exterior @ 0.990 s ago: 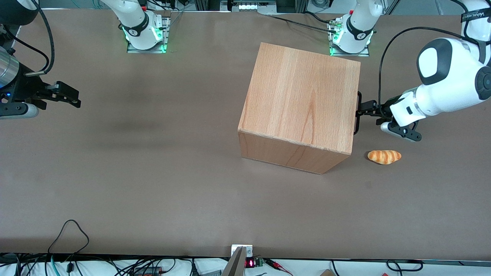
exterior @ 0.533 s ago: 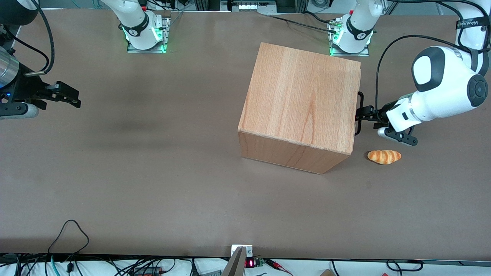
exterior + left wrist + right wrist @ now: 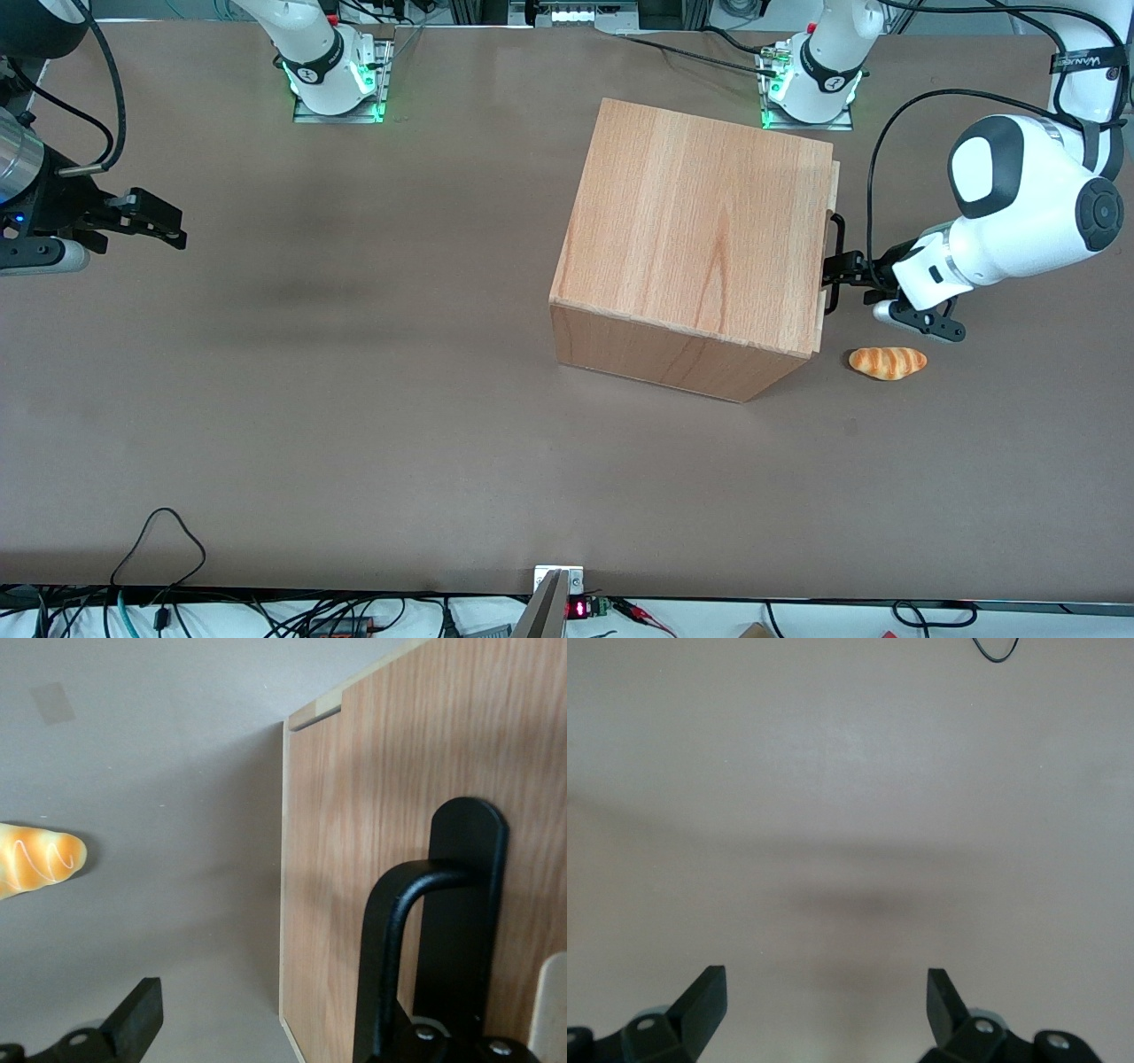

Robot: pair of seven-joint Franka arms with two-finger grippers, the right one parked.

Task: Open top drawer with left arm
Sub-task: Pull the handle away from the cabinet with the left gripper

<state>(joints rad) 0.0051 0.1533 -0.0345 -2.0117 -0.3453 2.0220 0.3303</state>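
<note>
One end effector (image 3: 837,268) at top drawer's (image 3: 831,257) black handle (image 3: 416,948), drawer slightly out; finger state unclear.

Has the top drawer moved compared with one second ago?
Yes. The top drawer, its handle at the tool, now protrudes slightly from the cabinet, toward the working arm's end.

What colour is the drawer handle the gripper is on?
Black. The handle on the top drawer shows best in the left wrist view; the gripper is at it.

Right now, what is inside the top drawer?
Cannot be seen: the top drawer is only slightly out of the cabinet, which covers its inside. The claw is at its black handle.
</note>
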